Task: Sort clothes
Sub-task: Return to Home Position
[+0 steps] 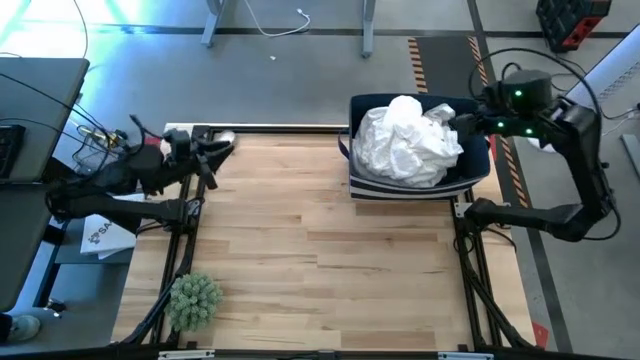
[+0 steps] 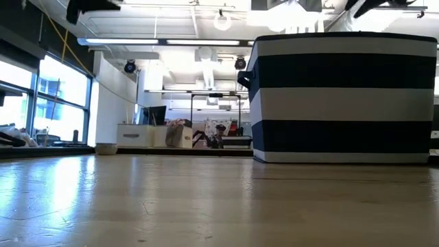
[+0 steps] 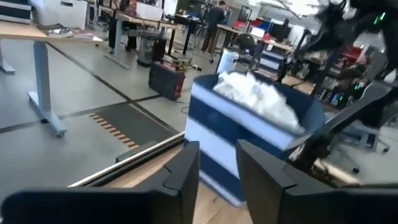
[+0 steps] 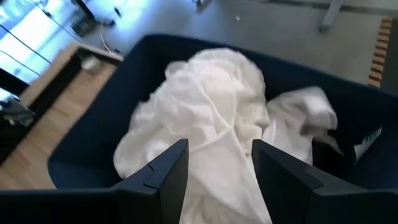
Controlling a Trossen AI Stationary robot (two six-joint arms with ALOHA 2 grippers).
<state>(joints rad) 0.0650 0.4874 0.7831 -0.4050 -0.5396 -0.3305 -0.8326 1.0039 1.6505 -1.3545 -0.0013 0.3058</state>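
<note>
Several white clothes (image 1: 410, 140) lie heaped in a navy-and-white striped bin (image 1: 480, 170) at the table's far right. The heap rises over the bin's rim and also shows in the right wrist view (image 4: 211, 118) and the left wrist view (image 3: 261, 96). No black or navy garment shows. My right gripper (image 1: 462, 122) is open above the right side of the heap, and white cloth shows below its gap (image 4: 217, 168). My left gripper (image 1: 225, 143) is open and empty, raised over the table's far left corner (image 3: 217, 171).
The striped bin (image 2: 343, 96) stands on the wooden table (image 1: 320, 250). A green spiky plant (image 1: 193, 300) sits at the near left edge. Black frame rails run along the table's left and right sides. Bare wood lies between the bin and the left arm.
</note>
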